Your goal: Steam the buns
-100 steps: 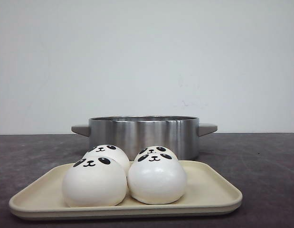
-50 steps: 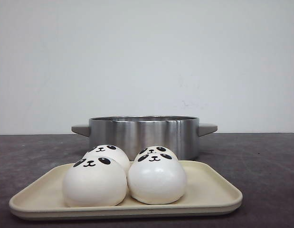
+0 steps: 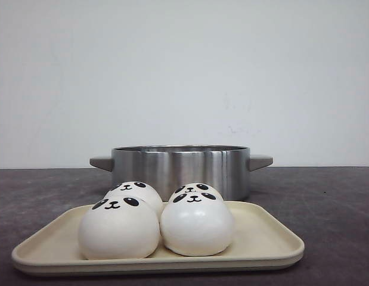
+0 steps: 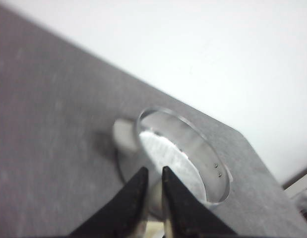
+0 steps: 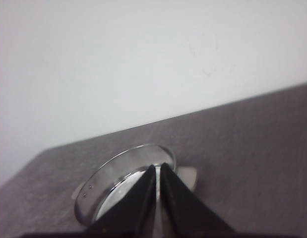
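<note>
Front view alone shows the buns: four panda-faced domes huddled on the cream tray, which sits just in front of the steel pot on the dark table; no arm appears there. Each wrist view looks down into the pot instead, its perforated floor bare. Left gripper and right gripper are held up away from the pot, jaws nearly closed, holding nothing, apart from the buns.
</note>
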Robot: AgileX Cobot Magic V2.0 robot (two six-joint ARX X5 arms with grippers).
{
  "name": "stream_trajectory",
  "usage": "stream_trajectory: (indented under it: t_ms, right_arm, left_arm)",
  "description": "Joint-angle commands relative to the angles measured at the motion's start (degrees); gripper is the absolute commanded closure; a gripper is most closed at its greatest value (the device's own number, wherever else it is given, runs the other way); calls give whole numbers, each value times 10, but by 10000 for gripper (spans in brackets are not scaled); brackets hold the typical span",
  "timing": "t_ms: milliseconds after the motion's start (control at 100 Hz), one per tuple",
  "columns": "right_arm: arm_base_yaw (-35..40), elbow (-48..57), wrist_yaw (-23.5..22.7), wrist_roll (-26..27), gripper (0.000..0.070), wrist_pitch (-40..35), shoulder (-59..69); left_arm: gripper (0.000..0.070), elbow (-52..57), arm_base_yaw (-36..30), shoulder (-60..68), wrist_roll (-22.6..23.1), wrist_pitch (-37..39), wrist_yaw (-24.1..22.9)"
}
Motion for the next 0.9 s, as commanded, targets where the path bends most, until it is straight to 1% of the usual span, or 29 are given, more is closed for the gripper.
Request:
stream_trajectory:
  t_ms: [0, 50, 90, 140, 180, 220, 250, 280, 290, 300, 310, 320, 330, 340, 350, 380, 420, 450, 460, 550, 610, 660, 760, 820, 890]
  right_arm:
    - [0, 101, 1, -98, 695, -14, 51]
    - [0, 154, 0, -115, 695, -26, 82]
    - [0, 188, -6, -114, 695, -30, 103]
    - [0, 222, -30, -104, 695, -24, 123]
    - [0, 241, -53, -92, 694, -15, 137]
    - [0, 255, -72, -78, 693, -8, 147]
    - [0, 263, -83, -68, 688, -3, 152]
    - [0, 268, -96, -59, 660, 2, 156]
    - [0, 269, -101, -55, 641, 4, 157]
    - [0, 270, -106, -52, 616, 6, 158]
    - [0, 270, -111, -49, 587, 7, 158]
    - [0, 270, -116, -45, 552, 10, 159]
    - [0, 270, -120, -41, 512, 12, 160]
    - [0, 270, -124, -38, 472, 13, 160]
    - [0, 270, -129, -35, 426, 13, 161]
    - [0, 270, -137, -23, 281, 12, 162]
    - [1, 270, -149, -1, 103, 10, 167]
    - [0, 270, -163, 17, 8, 8, 172]
    - [0, 270, -169, 22, 0, 9, 173]
    - [3, 270, -227, 58, 0, 14, 194]
    - [7, 270, -243, 60, 0, 15, 211]
    - [12, 270, -239, 61, 0, 10, 229]
    - [32, 270, -232, 61, 0, -18, 271]
    - [54, 270, -212, 57, 0, -46, 303]
    - [94, 270, -167, 49, 0, -85, 342]
  left_arm:
    - [691, 85, -7, 52, 89, -18, -3]
    - [690, 135, -15, 86, 112, -27, -13]
    - [690, 169, -21, 110, 128, -27, -14]
    - [687, 207, -26, 137, 139, -26, -9]
    - [655, 232, -32, 153, 140, -26, -3]
    - [581, 251, -38, 165, 139, -26, -2]
    - [490, 263, -42, 171, 139, -26, -2]
    - [386, 272, -46, 175, 139, -26, -2]
    - [351, 274, -47, 176, 139, -26, -2]
    - [299, 277, -49, 177, 139, -26, -2]
    - [282, 278, -50, 177, 139, -26, -2]
    - [237, 279, -51, 177, 139, -26, -2]
    - [212, 280, -53, 177, 138, -26, -2]
    - [201, 281, -53, 177, 138, -26, -2]
    - [171, 281, -55, 177, 138, -26, -2]
    - [137, 281, -59, 176, 138, -26, -2]
    - [131, 281, -64, 173, 138, -32, -2]
    - [131, 281, -68, 170, 138, -40, -2]
    - [132, 281, -70, 170, 138, -43, -2]
    - [132, 281, -86, 164, 138, -73, -3]
    - [132, 281, -102, 163, 139, -96, -3]
    - [133, 281, -118, 162, 146, -117, -3]
    - [133, 281, -139, 164, 176, -154, -3]
    - [133, 281, -148, 164, 189, -174, -3]
    - [133, 281, -154, 165, 199, -187, -5]
